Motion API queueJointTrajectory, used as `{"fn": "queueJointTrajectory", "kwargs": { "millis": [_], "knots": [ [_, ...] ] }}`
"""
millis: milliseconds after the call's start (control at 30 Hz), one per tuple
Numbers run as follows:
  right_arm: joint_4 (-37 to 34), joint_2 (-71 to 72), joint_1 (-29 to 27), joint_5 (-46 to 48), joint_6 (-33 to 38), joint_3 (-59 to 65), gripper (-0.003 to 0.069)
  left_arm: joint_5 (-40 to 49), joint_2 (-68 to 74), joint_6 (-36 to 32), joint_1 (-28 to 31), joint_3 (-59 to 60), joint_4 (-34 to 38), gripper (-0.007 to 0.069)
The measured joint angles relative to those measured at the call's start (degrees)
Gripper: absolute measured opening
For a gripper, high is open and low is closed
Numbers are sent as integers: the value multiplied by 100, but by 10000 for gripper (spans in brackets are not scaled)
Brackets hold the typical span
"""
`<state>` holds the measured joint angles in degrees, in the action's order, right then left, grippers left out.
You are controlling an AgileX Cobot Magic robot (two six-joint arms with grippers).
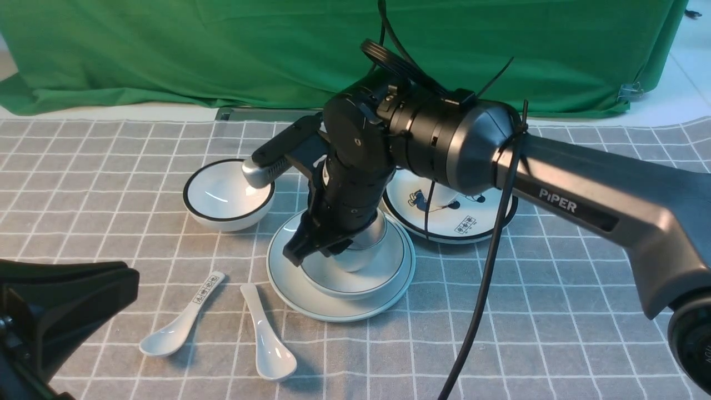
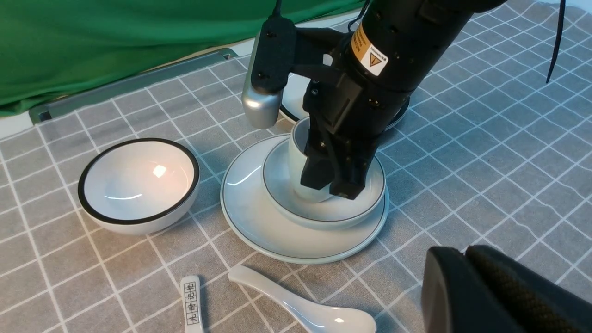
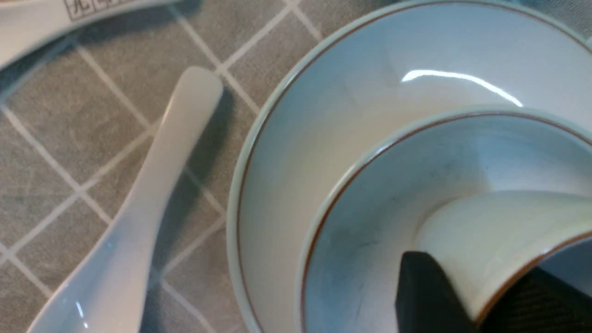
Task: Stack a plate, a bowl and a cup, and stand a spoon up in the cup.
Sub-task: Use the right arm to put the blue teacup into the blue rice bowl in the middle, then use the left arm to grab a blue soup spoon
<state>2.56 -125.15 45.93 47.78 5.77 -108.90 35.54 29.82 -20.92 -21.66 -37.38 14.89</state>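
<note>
The white plate (image 1: 311, 300) lies mid-table with the shallow bowl (image 1: 383, 272) on it. The small white cup (image 1: 355, 258) stands upright in the bowl. My right gripper (image 1: 316, 250) reaches down from above and is opening around the cup's wall, one finger inside and one outside; the right wrist view shows this. The plain white spoon (image 1: 266, 333) lies on the cloth just left of the plate. My left gripper (image 2: 465, 249) is shut and empty, raised at the near left (image 1: 130, 278).
A spoon with black marks (image 1: 186, 316) lies left of the plain spoon. A black-rimmed bowl (image 1: 228, 194) stands at the back left of the stack. A cartoon plate (image 1: 455, 216) lies at its back right, under my right arm. A green cloth hangs behind.
</note>
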Motion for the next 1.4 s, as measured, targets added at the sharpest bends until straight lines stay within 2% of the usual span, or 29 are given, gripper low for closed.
{"fn": "queueJointTrajectory", "kwargs": {
  "millis": [67,133,300,367,467,533,633,800,933,967,1100,1233,1367,1400],
  "knots": [
    [0,0,0,0,-46,0,328,0,0,0,0,0,0,17],
    [13,51,0,24,-59,0,355,0,0,0,0,0,0,17],
    [38,386,0,336,-12,-20,353,25,6,161,0,0,51,17],
    [43,883,0,638,138,-38,292,122,171,564,0,-53,53,17],
    [83,1405,0,953,287,-43,190,493,563,800,0,-262,-3,17],
    [219,2021,0,1284,324,17,72,1064,1163,920,0,-625,16,17],
    [583,2652,0,1687,222,335,31,1467,1763,945,0,-897,158,17],
    [907,3805,0,1643,-181,1652,29,1606,2917,959,-7,-1137,416,17],
    [919,4831,0,1175,-474,2900,32,1599,3625,1114,-254,-1141,455,6],
    [924,5352,0,895,-534,3505,33,1547,3901,1457,-476,-1141,332,3],
    [924,6245,0,372,-577,4480,34,1401,4481,2291,-842,-1206,-151,4],
    [924,6937,0,129,-483,4989,35,1197,4984,2820,-693,-1356,-582,34],
    [935,7351,0,81,-338,5233,41,920,5423,2926,-341,-1487,-629,102],
    [937,7449,0,74,-315,5271,43,789,5633,2943,-208,-1539,-629,141]
  ]
}}
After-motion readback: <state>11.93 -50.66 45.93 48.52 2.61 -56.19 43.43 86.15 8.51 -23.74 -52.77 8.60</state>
